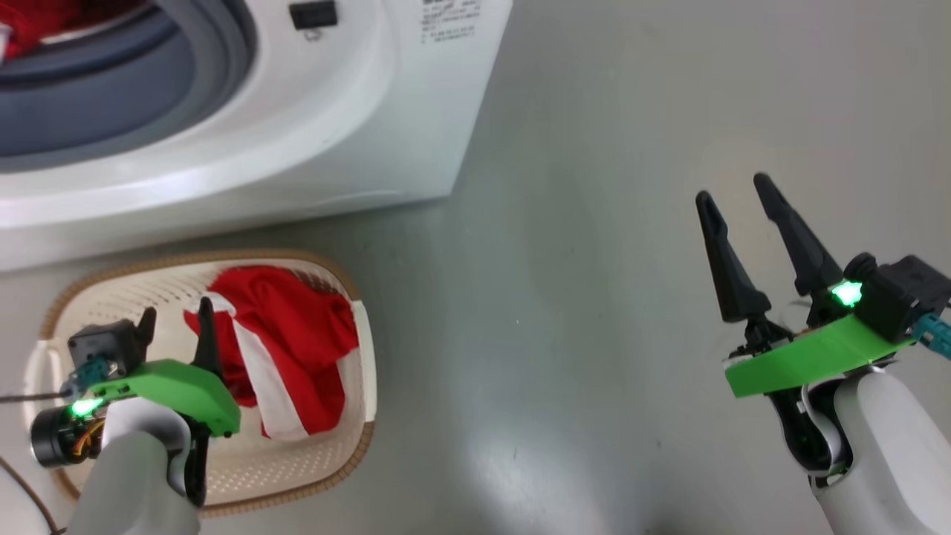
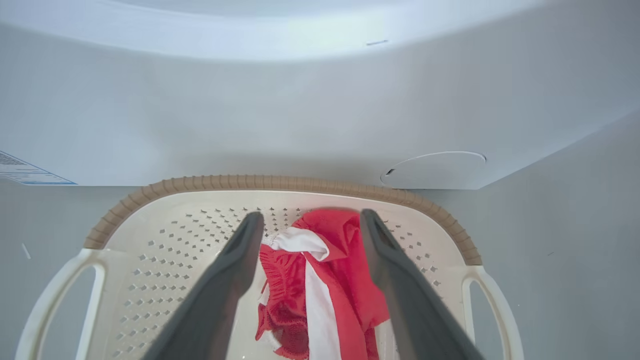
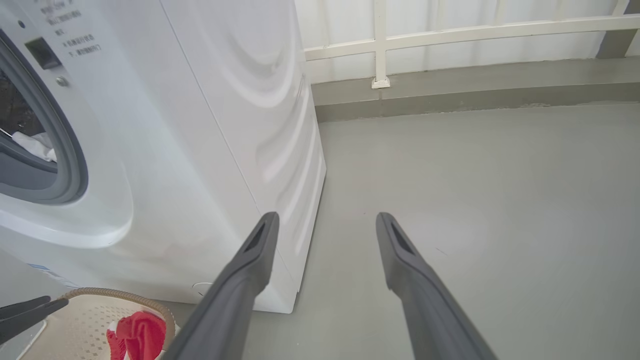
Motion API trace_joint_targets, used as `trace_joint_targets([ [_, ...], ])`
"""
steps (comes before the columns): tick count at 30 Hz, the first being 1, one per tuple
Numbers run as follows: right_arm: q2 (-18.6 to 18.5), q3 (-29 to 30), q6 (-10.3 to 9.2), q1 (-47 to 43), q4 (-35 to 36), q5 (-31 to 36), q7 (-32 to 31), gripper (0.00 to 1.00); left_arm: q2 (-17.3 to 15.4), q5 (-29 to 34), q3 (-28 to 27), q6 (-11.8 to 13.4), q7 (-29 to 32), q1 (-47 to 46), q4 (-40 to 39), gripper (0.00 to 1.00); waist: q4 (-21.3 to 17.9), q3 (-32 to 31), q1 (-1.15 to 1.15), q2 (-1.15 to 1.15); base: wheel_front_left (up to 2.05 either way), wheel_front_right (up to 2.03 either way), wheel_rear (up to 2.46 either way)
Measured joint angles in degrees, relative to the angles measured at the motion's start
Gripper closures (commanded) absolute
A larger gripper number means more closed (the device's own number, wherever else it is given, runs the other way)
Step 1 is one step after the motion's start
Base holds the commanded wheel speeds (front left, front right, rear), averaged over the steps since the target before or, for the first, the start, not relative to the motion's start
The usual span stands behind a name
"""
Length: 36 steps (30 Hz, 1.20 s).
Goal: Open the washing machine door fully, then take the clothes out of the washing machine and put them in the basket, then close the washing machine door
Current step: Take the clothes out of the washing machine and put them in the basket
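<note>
The basket (image 1: 275,468) stands on the floor (image 1: 579,334) just before the washing machine (image 1: 356,134), with the clothes (image 1: 297,334) in its right half. The left gripper (image 1: 177,310) hangs over its left half. The right gripper (image 1: 732,188) is well apart to the right. More cloth (image 1: 52,22), seemingly, lies inside the machine.

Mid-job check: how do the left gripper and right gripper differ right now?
The left gripper hangs over the basket, above the red garment lying in it; the right gripper hangs over bare floor, right of the washing machine. The left gripper's fingers look short in the head view, aimed steeply down; the right gripper's show long. Both are open and hold nothing.
</note>
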State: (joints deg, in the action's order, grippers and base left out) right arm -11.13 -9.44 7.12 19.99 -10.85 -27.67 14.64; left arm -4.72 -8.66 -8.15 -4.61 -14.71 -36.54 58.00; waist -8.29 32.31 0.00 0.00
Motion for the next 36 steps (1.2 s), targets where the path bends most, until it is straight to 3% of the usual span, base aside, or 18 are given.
trace_joint_targets([
  [20,-1.00,1.62,0.00,-7.25,-1.53,0.01,-0.01,0.00,2.32,1.72,-2.37,-2.05,0.00,14.71,-24.40,0.00,2.35,-13.08,0.00,0.00,0.00,0.00,0.00],
  [36,-0.99,3.02,0.00,-13.41,-2.01,0.01,-0.01,0.00,2.61,1.42,-0.87,-2.49,-0.01,25.16,-36.37,0.00,2.97,-21.04,0.00,0.00,0.00,0.00,0.00],
])
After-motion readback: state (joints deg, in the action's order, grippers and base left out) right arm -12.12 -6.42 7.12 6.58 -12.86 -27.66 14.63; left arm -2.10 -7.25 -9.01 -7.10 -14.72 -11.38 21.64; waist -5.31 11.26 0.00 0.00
